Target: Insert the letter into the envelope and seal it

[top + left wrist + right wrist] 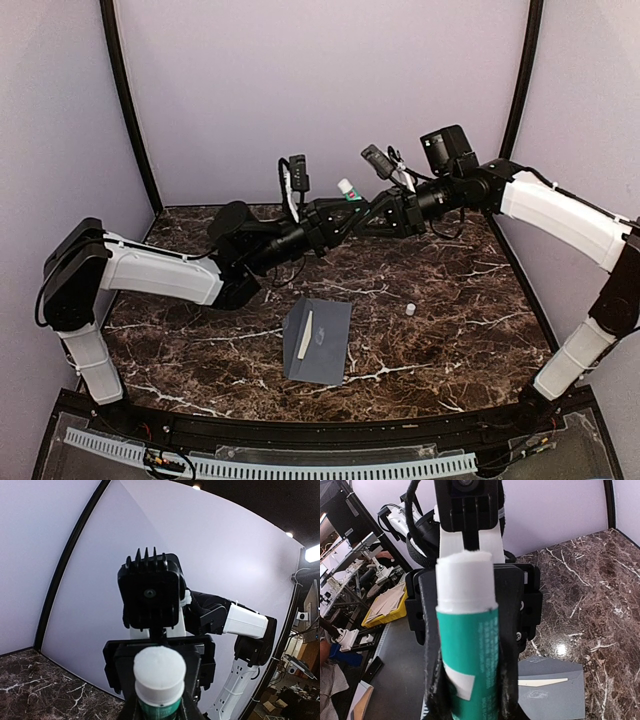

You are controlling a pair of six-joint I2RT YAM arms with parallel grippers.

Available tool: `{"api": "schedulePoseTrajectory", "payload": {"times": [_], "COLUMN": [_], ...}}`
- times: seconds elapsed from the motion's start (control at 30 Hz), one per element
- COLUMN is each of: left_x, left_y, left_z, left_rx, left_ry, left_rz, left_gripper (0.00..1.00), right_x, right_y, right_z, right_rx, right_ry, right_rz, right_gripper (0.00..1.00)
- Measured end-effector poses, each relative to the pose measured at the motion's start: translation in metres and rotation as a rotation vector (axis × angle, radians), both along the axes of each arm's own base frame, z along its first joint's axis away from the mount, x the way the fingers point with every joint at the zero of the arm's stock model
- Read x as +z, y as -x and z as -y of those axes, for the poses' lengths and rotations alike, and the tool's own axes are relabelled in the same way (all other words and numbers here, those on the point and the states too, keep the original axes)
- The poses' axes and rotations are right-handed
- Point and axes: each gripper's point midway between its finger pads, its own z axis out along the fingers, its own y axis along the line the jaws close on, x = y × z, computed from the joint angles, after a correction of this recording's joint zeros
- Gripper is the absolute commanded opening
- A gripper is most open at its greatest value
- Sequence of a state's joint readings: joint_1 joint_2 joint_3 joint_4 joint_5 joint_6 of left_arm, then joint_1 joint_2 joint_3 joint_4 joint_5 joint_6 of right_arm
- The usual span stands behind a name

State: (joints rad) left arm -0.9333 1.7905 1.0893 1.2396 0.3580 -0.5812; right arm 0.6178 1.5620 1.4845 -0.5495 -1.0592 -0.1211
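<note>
Green plastic glue stick with white ends (pixel 467 645), mid-air far-centre: right jaws opening around body, left jaws look pinched on other end. Slate grey-blue paper envelope (pixel 330 350) flat near-centre on surface (pixel 470 300), cream paper letter (pixel 305 335) sliver showing. Keep grips coaxial, one firm.

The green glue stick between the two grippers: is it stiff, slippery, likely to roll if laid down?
The glue stick looks like a rigid plastic tube, so it is probably stiff. Its smooth label may make it slippery. Being round, it would likely roll on the polished table.
</note>
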Motion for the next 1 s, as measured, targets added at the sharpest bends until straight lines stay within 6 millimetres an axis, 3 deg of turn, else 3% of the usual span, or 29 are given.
{"api": "schedulePoseTrajectory", "payload": {"times": [0.1,0.27,0.37,0.5,0.6,0.73,0.87,1.0], "left_x": [-0.005,-0.015,-0.012,-0.018,-0.05,-0.118,-0.171,-0.208], "left_y": [-0.005,-0.012,-0.012,-0.021,-0.046,-0.065,-0.052,-0.035], "left_z": [0.001,-0.007,-0.028,-0.065,-0.106,-0.156,-0.183,-0.2], "left_rx": [0.023,0.111,0.174,0.252,0.329,0.419,0.459,0.471], "left_ry": [-0.032,-0.192,-0.293,-0.412,-0.521,-0.694,-0.854,-0.961], "left_rz": [-0.022,-0.062,-0.077,-0.156,-0.338,-0.621,-0.788,-0.877], "left_gripper": [0.0,0.0,0.0,0.0,0.0,0.0,0.0,0.0], "right_x": [-0.003,-0.013,-0.032,-0.064,-0.088,-0.139,-0.194,-0.226], "right_y": [-0.004,-0.023,-0.034,-0.033,-0.035,-0.038,-0.024,-0.008], "right_z": [0.003,0.021,0.033,0.037,0.034,0.024,0.007,-0.009], "right_rx": [-0.01,-0.072,-0.126,-0.125,-0.092,-0.054,0.008,0.057], "right_ry": [0.007,0.023,0.067,0.131,0.166,0.251,0.38,0.476], "right_rz": [0.002,0.036,0.064,0.067,0.044,-0.026,-0.098,-0.1], "right_gripper": [0.41,0.45,0.43,0.31,0.19,0.05,0.01,0.0]}}
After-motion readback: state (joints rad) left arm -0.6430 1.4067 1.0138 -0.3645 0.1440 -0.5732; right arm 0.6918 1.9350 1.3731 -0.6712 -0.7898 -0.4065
